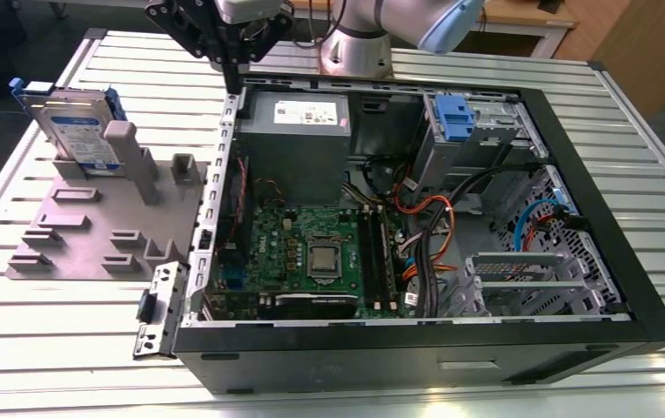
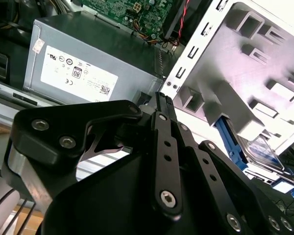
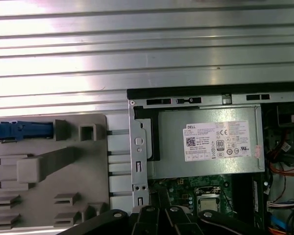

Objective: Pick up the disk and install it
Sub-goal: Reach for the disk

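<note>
Disk [image 1: 72, 124] upright in grey stand [image 1: 83, 228], well apart from empty, closed end effector [image 1: 235, 78] over case [image 1: 426, 338] edge

**Q:** Which surfaces carry print?

**A:** The grey metal box [image 3: 169, 152] inside the computer case [image 1: 426, 335] bears a white label [image 3: 220, 140]. It has black lettering, a square code and a row of round marks, seen in both wrist views. The disk [image 1: 74, 122], in the exterior view, bears a white-and-blue label.

**Q:** And the small print?

**A:** Too fine to make out on either.
</note>
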